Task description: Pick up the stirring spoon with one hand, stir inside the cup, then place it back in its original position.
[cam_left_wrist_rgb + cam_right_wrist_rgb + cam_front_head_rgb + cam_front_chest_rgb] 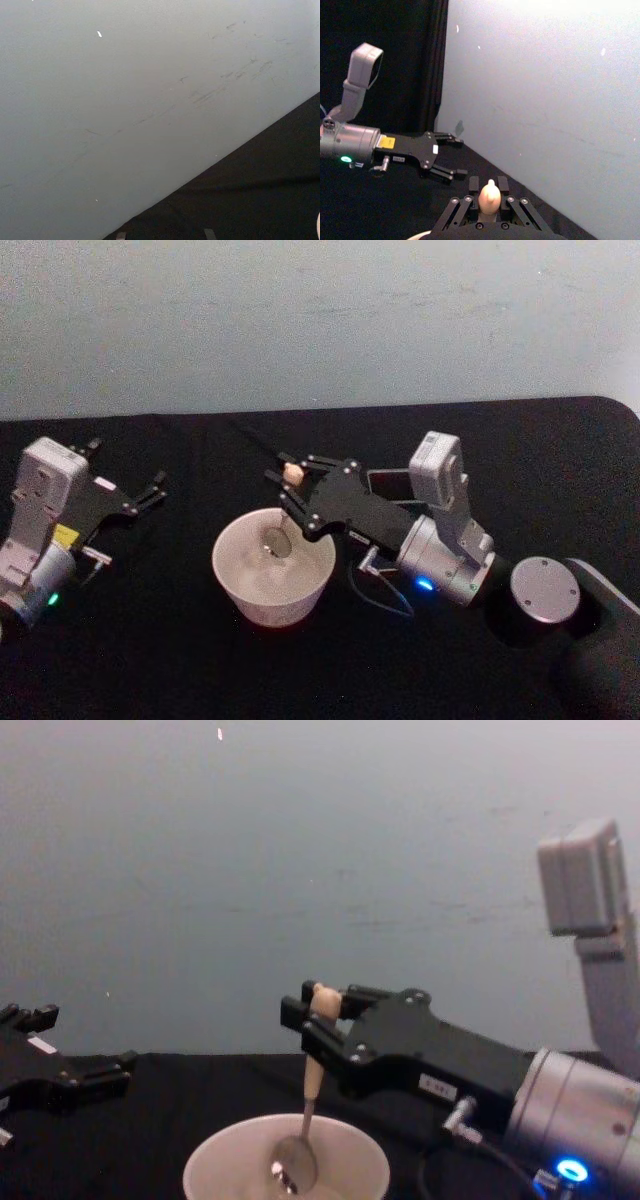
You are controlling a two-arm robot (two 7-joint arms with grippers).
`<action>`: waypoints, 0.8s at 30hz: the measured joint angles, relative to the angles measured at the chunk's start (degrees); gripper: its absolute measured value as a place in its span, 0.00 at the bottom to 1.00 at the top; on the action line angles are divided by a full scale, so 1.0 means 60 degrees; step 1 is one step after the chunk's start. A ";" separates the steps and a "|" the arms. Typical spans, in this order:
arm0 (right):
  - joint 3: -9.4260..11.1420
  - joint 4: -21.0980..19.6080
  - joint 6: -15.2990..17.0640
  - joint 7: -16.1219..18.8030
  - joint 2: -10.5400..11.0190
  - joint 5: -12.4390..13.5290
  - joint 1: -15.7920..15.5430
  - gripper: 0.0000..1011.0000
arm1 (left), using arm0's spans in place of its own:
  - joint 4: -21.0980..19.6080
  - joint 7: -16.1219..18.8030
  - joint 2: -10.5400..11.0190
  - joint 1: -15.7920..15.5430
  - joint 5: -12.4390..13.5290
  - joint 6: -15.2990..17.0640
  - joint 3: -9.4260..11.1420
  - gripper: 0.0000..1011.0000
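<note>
My right gripper is shut on the beige handle of the stirring spoon, just above the cream-white cup. The spoon hangs nearly upright, its shiny metal bowl down inside the cup. In the right wrist view the spoon's knob sticks up between the black fingers. My left gripper rests open at the left of the table, apart from the cup, and appears as the left gripper across the table in the right wrist view.
The black table cloth runs back to a pale wall. A black cable loops beside the cup under my right wrist. Free room lies between the cup and the left arm.
</note>
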 joint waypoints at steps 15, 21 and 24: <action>0.0479 -0.1848 0.0266 0.0423 0.0780 0.0925 -0.0401 0.21 | 0.0000 0.0000 0.0000 0.0000 0.0000 0.0000 0.0000 0.99; 0.0864 -0.2501 0.0429 0.0360 0.1175 0.1302 -0.0417 0.21 | 0.0000 0.0000 0.0000 0.0000 0.0000 0.0000 0.0000 0.99; 0.1018 -0.2643 0.0472 0.0314 0.1318 0.1425 -0.0426 0.21 | 0.0000 0.0000 0.0000 0.0000 0.0000 0.0000 -0.0001 0.99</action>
